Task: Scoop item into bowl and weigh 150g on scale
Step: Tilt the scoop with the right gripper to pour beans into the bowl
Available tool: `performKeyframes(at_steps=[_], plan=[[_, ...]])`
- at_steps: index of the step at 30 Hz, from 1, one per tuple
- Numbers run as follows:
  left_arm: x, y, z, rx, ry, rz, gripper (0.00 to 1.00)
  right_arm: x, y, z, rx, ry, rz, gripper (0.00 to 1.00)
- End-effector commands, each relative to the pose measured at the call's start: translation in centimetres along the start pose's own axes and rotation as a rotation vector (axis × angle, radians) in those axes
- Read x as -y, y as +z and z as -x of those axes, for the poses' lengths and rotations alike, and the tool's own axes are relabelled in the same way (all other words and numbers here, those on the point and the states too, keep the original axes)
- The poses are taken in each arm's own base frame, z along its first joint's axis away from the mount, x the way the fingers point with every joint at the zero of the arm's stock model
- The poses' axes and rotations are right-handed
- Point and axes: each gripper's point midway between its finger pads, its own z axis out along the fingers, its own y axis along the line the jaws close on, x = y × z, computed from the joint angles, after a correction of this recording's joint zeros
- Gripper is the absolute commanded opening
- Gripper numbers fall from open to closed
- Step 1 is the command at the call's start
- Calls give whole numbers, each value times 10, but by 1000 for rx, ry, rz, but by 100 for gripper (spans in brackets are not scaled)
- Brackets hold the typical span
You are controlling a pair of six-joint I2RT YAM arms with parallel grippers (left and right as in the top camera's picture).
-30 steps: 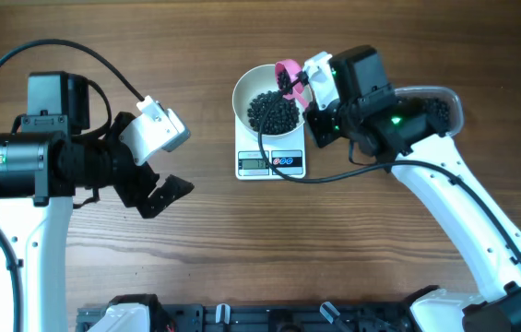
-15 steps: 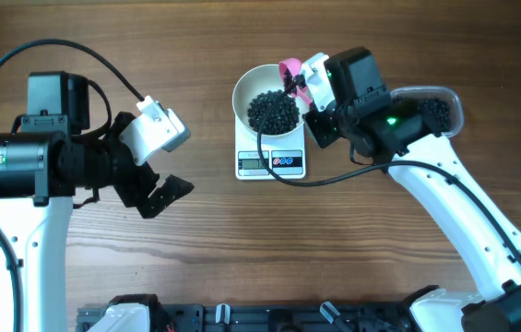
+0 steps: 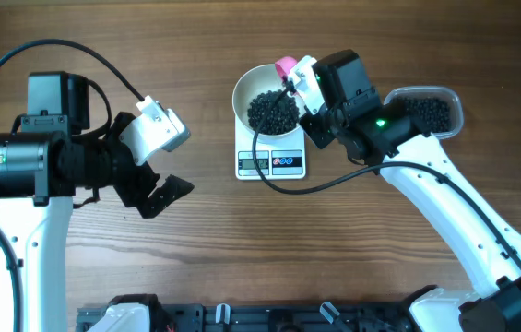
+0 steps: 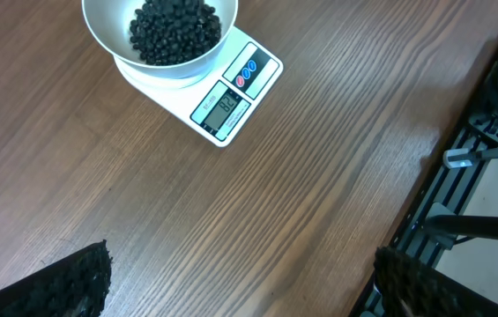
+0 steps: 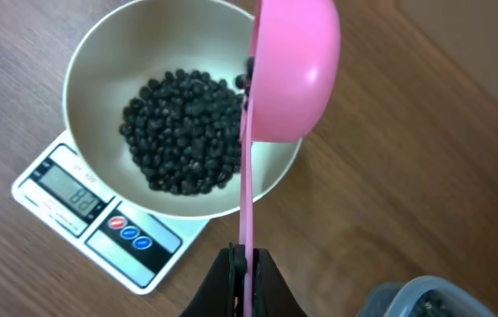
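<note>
- Right gripper (image 5: 241, 264): jaws clamped on the thin handle of the pink plastic scoop (image 5: 293, 70). The grip sits at the handle's end.
- Left gripper (image 4: 240, 286): jaws spread wide and holding nothing. It is parked over the brown wooden table (image 3: 334, 249), well apart from the scale.
- Scoop position: the cup is turned on its edge above the rim of the round white bowl (image 5: 99, 79), on the side nearest the right arm. Its rounded back faces the wrist camera. A few beads show at the cup's lip, so the pour is judged to be at or near its end.
- Task item: the tiny round black beads (image 5: 182, 132) lie in a heap covering the bowl floor. More beads sit in the clear rounded plastic tub (image 3: 426, 90) beside the right arm.
- Bowl placement: the bowl stands on the small white rectangular kitchen scale (image 4: 231, 97), with the display and buttons clear of it at the front.
- Progress: bowl placement and at least one transfer are complete.
- Display: digits are lit but cannot be read reliably, so whether the target weight is reached cannot be told.
- Left to do, as a judgement: read the display, then add more scoops from the tub or stop.
</note>
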Motion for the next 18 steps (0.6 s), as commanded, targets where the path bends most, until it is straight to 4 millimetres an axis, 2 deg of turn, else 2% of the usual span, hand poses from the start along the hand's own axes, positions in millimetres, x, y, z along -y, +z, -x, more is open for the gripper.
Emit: performKeyframes(at_steps=[1,7,11,18], plan=[[1,-6,4,19,17,13,100,7,5,0,-12,-55,-50,5],[1,-6,4,19,17,13,100,11,6,3,-4,-89,-72,5],[1,-6,4,19,17,13,100,19,5,2,-33,-147,-155,4],[1,-6,4,19,17,13,100,1,6,8,-7,-132,-102,4]])
